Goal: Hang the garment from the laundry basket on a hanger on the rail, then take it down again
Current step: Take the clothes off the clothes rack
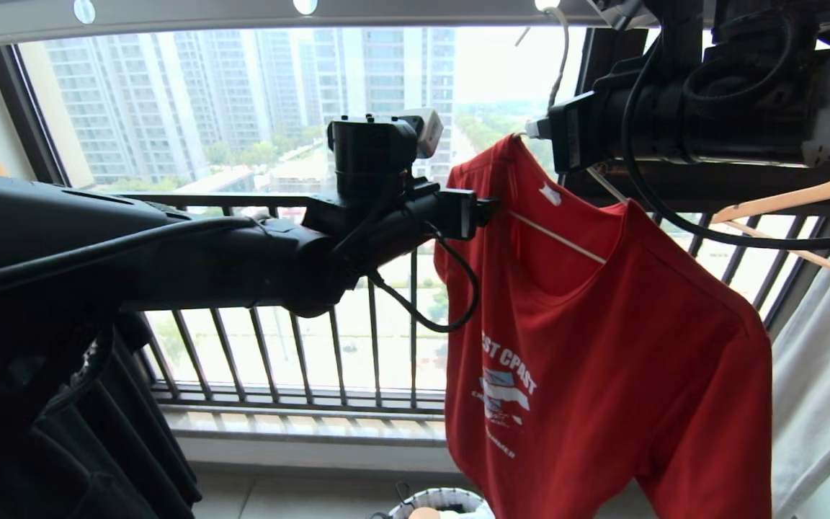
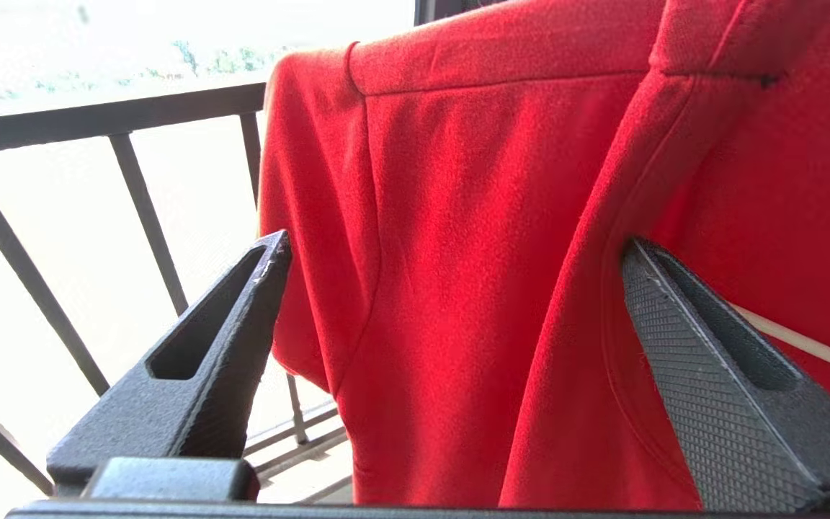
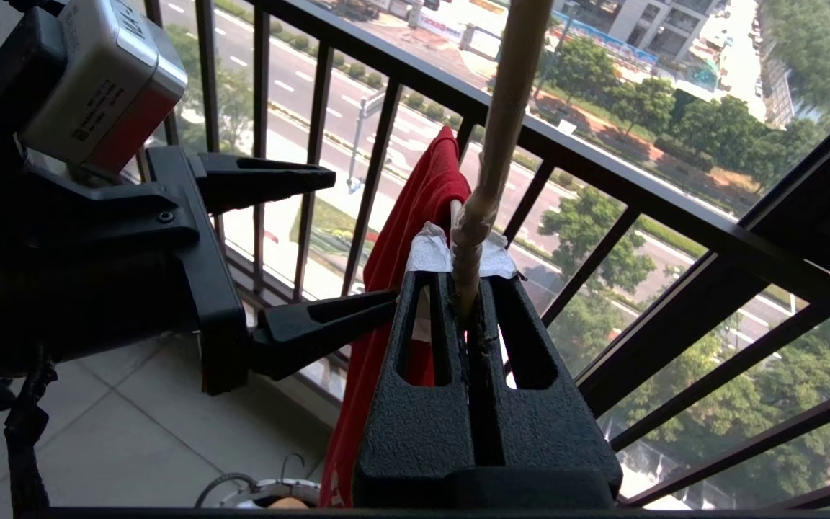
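Both of my pincers are up at the garment point(image 1: 602, 346): my left gripper point(image 2: 451, 288) is released, its fingers point(image 2: 220, 346) spread wide on either side of the red shoulder cloth and not pressing it. My right gripper point(image 3: 469, 303) is clenched on the twisted neck of the hanger point(image 3: 501, 122), with the garment draped directly below it. Far below both, the laundry basket point(image 1: 444, 501) sits on the floor.

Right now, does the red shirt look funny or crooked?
Yes. The red shirt hangs lopsided: its hanger slants, one shoulder sitting much higher than the other. The right tool pinches the hanger's neck; the left tool is open around the sleeve.
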Available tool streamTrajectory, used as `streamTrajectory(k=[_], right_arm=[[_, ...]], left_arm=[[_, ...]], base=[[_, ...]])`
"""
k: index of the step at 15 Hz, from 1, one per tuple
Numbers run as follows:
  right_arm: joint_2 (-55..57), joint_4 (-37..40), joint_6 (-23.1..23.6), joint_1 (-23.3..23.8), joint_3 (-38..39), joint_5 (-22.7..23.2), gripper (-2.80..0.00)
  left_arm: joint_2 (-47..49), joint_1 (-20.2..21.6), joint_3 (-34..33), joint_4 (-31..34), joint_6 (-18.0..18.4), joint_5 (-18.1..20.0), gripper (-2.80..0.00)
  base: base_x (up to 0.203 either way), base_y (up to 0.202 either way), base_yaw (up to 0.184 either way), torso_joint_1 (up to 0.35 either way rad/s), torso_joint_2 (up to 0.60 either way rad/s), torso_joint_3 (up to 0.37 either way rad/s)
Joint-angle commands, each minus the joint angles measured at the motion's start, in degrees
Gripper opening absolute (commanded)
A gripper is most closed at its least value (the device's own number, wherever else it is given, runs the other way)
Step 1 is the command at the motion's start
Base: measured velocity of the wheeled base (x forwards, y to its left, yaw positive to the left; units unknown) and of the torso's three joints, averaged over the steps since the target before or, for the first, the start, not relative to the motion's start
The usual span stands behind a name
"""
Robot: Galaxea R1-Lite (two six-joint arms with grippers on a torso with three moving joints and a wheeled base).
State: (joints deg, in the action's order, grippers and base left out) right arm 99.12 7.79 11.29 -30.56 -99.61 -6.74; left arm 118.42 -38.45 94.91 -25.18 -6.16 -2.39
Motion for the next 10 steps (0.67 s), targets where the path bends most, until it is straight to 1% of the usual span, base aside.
streamTrajectory(k=[1, 3, 4, 6, 7, 9, 10], right_arm=[[-0.3, 0.1, 0.1, 0.1, -0.1, 0.0, -2.80], [-0.3, 0.1, 0.1, 0.0, -0.1, 0.0, -2.80], [-0.2, 0.1, 0.1, 0.0, -0.2, 0.0, -2.80], [-0.1, 0.1, 0.1, 0.1, -0.2, 0.0, -2.80], [-0.1, 0.1, 0.2, 0.0, -0.2, 0.0, -2.80], [-0.1, 0.1, 0.2, 0.0, -0.2, 0.0, -2.80], [-0.1, 0.1, 0.1, 0.0, -0.2, 0.0, -2.80]], left_arm=[[2.7, 0.0, 3.1, -0.2, 0.3, -1.5, 0.00], [1.6, 0.0, 2.3, -0.2, 0.1, -1.5, 0.00], [0.6, -0.2, 0.8, -0.2, -0.1, -1.4, 0.00], [-2.9, -1.1, -4.3, -0.2, -0.3, -1.0, 0.00], [-3.5, -2.0, -5.0, -0.3, -0.3, -1.0, 0.00], [-3.1, -2.2, -2.9, -0.3, -0.3, -1.0, 0.00], [-2.1, -2.3, -0.5, -0.2, -0.3, -1.0, 0.00]], base=[[0.000, 0.000, 0.000, 0.000, 0.00, 0.000], [0.000, 0.000, 0.000, 0.000, 0.00, 0.000], [0.000, 0.000, 0.000, 0.000, 0.00, 0.000], [0.000, 0.000, 0.000, 0.000, 0.00, 0.000], [0.000, 0.000, 0.000, 0.000, 0.00, 0.000], [0.000, 0.000, 0.000, 0.000, 0.00, 0.000], [0.000, 0.000, 0.000, 0.000, 0.00, 0.000]])
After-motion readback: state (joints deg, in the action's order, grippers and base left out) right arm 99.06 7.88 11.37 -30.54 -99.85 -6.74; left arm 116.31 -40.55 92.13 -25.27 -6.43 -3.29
